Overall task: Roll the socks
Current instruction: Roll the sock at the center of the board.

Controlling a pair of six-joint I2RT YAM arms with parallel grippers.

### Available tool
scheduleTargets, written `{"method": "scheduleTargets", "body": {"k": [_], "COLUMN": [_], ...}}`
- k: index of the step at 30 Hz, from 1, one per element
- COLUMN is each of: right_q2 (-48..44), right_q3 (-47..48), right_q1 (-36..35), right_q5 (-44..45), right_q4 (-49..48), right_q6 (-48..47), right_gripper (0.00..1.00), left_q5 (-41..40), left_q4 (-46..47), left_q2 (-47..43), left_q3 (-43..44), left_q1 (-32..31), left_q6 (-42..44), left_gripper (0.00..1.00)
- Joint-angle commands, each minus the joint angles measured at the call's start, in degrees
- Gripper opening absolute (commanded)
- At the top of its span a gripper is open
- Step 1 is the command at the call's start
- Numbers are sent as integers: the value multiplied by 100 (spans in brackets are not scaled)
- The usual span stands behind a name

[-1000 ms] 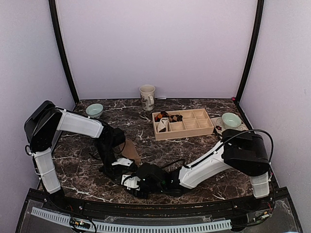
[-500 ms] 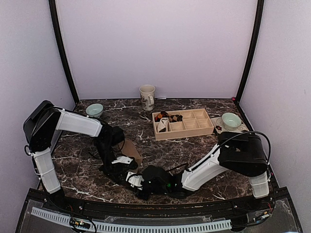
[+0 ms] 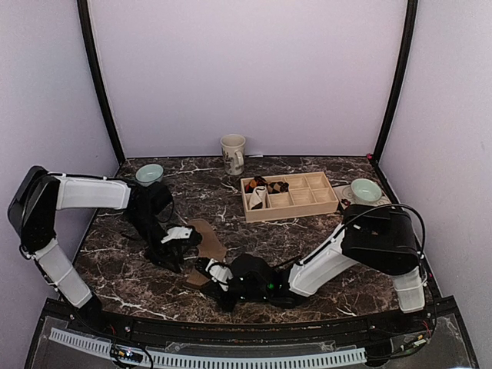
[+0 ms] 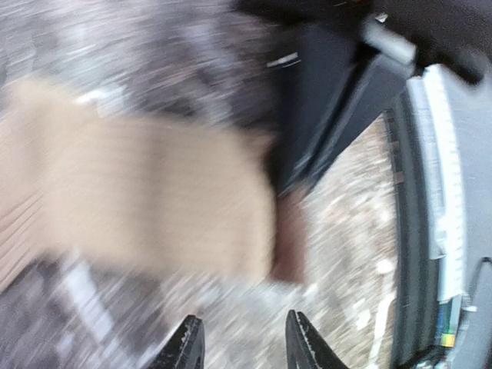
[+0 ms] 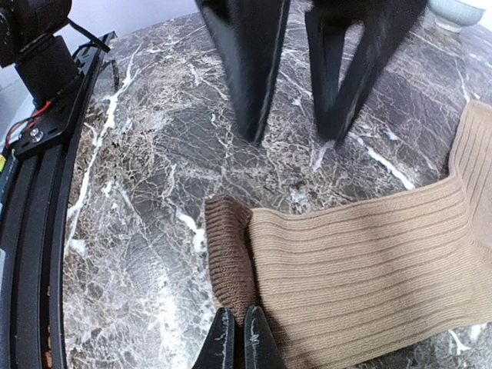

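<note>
Right gripper [image 5: 235, 329] had its fingers pressed together, pinching the near end of the tan sock [image 5: 369, 269], where the fabric curled over and showed a darker brown ribbed edge. The sock lay flat on the marble table [image 3: 323, 231] near its front edge, running from that pinched end away toward the table's middle. Left gripper [image 5: 292, 132] stood with its fingers spread, tips down over bare marble just beyond the sock's end, apart from the fabric and holding nothing; its own wrist view was badly blurred but showed the sock ahead of the parted tips. The two grippers faced each other closely, with only the sock's end between them. Well apart at the far side: a wooden divided tray [image 3: 307, 206] with small rolled bundles [image 3: 265, 188] in its left compartments (too small to tell apart), a mug [image 3: 233, 154], a pale bowl [image 3: 149, 174] at far left, and another bowl [image 3: 366, 190] at right.
</note>
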State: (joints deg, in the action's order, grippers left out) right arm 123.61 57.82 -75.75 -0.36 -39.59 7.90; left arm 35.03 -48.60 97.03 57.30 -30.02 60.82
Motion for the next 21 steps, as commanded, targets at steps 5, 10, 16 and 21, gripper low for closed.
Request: {"method": "scheduleTargets", "body": {"k": [5,10,16,21], "right_q2": [365,768,995,976], "right_q3": [-273,79,358,229], "right_q1": [421,851,1129,1262], "right_q5": [-1107,-2076,-2667,-2997], "right_q4": [1040,1644,2434,2327], "right_q6": [1199,2054,2711,3359], "right_gripper": [0,0,0,0], "left_q5": [-704,-891,-1431,-1643], "left_q4": [1118,1526,2294,2387], "left_q2": [-1616,-2064,-2267,-2561], "left_q3": [-913,-1478,-1996,-2099], "left_q1": [263,-112,-628,-918], "left_q6": [-166,49,128,608], "left_gripper": [40,39,36,36]}}
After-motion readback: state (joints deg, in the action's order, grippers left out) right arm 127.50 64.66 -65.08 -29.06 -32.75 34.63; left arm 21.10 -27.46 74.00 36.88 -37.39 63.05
